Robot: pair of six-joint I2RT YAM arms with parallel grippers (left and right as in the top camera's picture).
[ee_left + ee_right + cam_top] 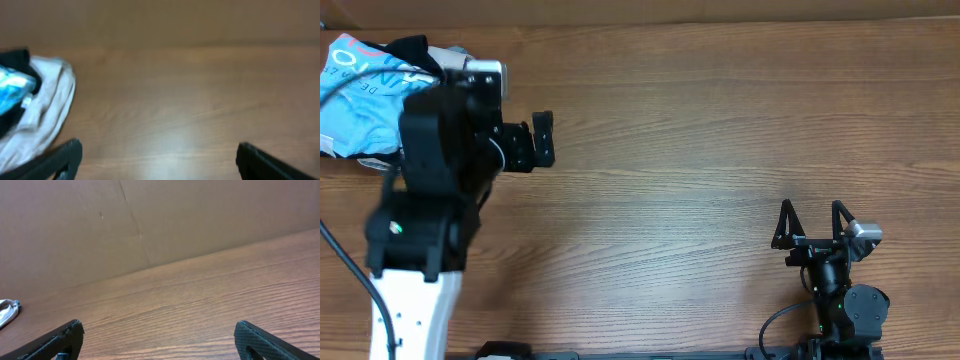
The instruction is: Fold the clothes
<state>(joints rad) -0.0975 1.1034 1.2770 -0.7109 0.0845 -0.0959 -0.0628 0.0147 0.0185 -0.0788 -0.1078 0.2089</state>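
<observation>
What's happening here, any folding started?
Yes, the garments are already folded and stacked. The left fingers stand open over bare table just beside the pile in the far left corner, where the blue T-shirt lies folded on top of a beige garment and a black garment. The right fingers are open too, parked near the front edge. Nothing is held.

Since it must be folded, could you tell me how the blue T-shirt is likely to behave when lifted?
The blue T-shirt lies folded, so it will probably hang limp and unfold when lifted. It is stacked on a black garment and a beige garment, which may drag along.
</observation>
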